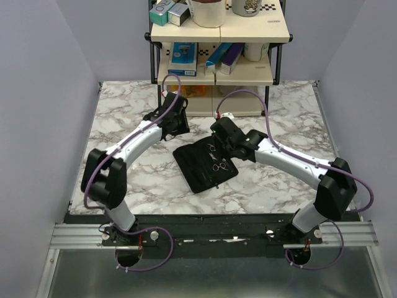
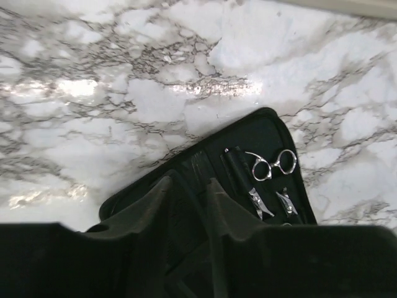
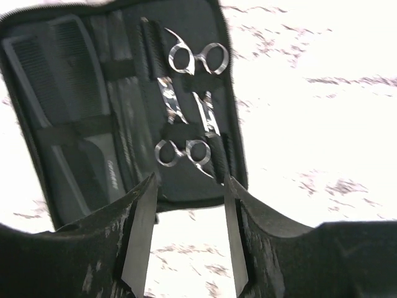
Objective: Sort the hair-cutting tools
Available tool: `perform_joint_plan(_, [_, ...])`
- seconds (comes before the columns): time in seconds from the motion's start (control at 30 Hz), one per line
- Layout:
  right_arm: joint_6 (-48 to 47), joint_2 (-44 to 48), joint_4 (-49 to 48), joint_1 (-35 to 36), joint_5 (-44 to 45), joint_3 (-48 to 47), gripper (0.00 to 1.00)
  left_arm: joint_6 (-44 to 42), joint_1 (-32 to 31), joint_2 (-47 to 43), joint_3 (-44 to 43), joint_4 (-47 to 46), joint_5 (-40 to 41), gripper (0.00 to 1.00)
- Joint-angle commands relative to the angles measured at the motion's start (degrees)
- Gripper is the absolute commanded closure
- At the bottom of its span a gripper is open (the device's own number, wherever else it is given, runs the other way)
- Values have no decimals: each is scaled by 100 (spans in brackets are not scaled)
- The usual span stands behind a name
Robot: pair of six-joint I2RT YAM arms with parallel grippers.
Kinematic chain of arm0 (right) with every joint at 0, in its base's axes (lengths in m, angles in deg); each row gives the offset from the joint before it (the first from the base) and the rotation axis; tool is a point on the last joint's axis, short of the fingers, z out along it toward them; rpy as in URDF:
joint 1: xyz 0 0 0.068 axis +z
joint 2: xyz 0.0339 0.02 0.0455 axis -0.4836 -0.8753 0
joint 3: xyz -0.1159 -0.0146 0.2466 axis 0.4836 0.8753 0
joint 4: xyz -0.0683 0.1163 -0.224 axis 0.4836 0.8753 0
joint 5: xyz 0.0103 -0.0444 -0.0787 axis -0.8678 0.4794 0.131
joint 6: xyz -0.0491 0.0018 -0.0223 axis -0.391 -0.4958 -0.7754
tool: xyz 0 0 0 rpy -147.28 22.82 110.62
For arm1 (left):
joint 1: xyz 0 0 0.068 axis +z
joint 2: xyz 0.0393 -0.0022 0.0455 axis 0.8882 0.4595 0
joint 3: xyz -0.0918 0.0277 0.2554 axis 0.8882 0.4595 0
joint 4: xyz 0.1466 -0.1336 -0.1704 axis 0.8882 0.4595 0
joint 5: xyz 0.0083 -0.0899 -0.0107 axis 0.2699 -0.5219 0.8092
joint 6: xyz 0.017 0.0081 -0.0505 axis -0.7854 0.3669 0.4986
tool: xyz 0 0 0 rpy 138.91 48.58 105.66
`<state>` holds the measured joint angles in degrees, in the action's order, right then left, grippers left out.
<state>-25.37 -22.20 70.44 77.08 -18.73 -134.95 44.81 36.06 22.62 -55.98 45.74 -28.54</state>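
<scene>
Both spread, empty: right pincer [image 3: 188, 183] has scissors [image 3: 169, 99] just past its tips, combs [image 3: 74, 56] ahead-left, all in pouch [image 3: 192, 18]; left pincer [image 2: 189, 186] over pouch, scissors ahead-right.

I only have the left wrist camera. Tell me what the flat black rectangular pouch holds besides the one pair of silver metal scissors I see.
Observer: A second pair of silver scissors is strapped beside the first pair, pointing the opposite way.
Operator: My own hand blocks the other half. Describe it.
Observer: The other panel of the black pouch holds a wide toothed black comb and a narrower black comb, both under straps.
Operator: Report the right hand.
Observer: The right hand is open and empty, over the pouch end nearest the second pair's finger loops.
</scene>
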Motion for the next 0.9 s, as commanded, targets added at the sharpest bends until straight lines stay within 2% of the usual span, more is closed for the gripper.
perform_joint_plan(0.0, [-333, 100, 19, -236, 295, 465, 45, 136, 31, -936, 582, 660, 512, 60])
perform_joint_plan(0.07, [-386, 30, -52, -508, 260, 536, 47, 294, 22, -1401, 1056, 792, 548, 61])
perform_joint_plan(0.13, [-403, -31, -227, -702, 103, 615, 50, 592, 14, -1727, 1590, 827, 461, 67])
perform_joint_plan(0.23, [-403, -84, -421, -1036, -117, 633, 49, 1041, 5, -2325, 2294, 775, 416, 70])
perform_joint_plan(0.27, [-421, -145, -438, -1089, -162, 615, 49, 1120, 5, -2553, 2454, 697, 372, 68])
perform_joint_plan(0.3, [-447, -155, -473, -1168, -197, 598, 49, 1164, -13, -2651, 2586, 617, 311, 59])
perform_joint_plan(0.33, [-465, -181, -500, -1195, -223, 580, 48, 1243, -13, -2748, 2892, 495, 224, 57])
perform_joint_plan(0.47, [-465, -225, -597, -1274, -381, 632, 44, 1735, -13, -3467, 3816, -619, -330, 47])
perform_joint_plan(0.5, [-448, -225, -684, -1318, -417, 676, 44, 1875, -13, -3591, 4026, -866, -531, 41])
perform_joint_plan(0.6, [-325, -260, -877, -1545, -776, 869, 42, 2166, -22, -3873, 4713, -1745, -831, 33])
perform_joint_plan(0.73, [-210, -287, -1141, -1863, -1277, 1089, 42, 2210, -22, -3663, 5108, -2502, -1138, 31])
perform_joint_plan(0.77, [-114, -313, -1185, -1915, -1322, 1116, 42, 2254, -22, -3541, 5179, -2930, -1209, 31])
perform_joint_plan(0.87, [61, -383, -1300, -2082, -1506, 1134, 42, 2465, -48, -3347, 5487, -3651, -1149, 30])
